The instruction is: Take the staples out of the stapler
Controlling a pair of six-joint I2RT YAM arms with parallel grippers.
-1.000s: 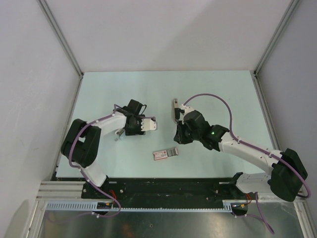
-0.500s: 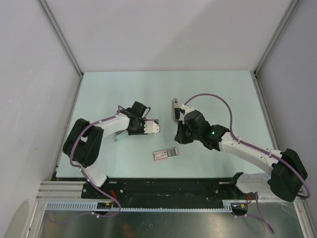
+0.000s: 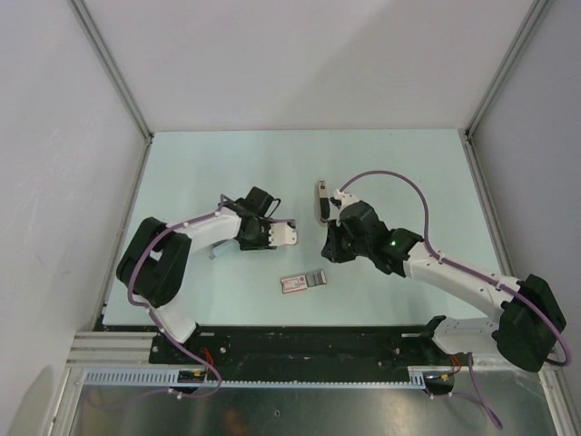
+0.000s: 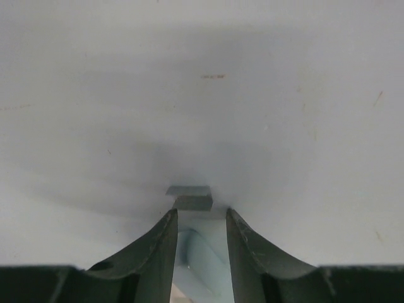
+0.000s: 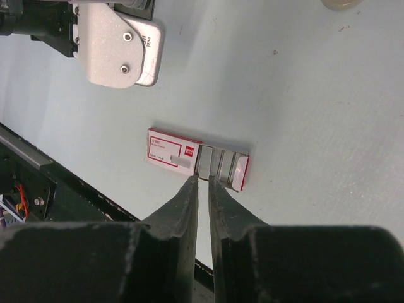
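In the left wrist view, my left gripper (image 4: pixel 201 211) is shut on the pale blue stapler (image 4: pixel 203 249). The stapler's grey metal end (image 4: pixel 190 198) sticks out past the fingertips, close to the table. In the top view the left gripper (image 3: pixel 270 234) sits left of centre, and its wrist hides part of the stapler. My right gripper (image 3: pixel 328 251) hovers right of centre. In the right wrist view its fingers (image 5: pixel 202 180) stand almost together with nothing between them, the tips above the near edge of a staple box.
A flat red-and-white staple box (image 3: pixel 303 282) with grey staple strips showing lies near the front middle; it also shows in the right wrist view (image 5: pixel 197 160). The left wrist's white camera housing (image 5: pixel 120 47) is just beyond it. The stapler's pale blue end sticks out by the left arm.
My left gripper has moved a little to the right and nearer with the stapler. The right arm and the staple box have stayed put.
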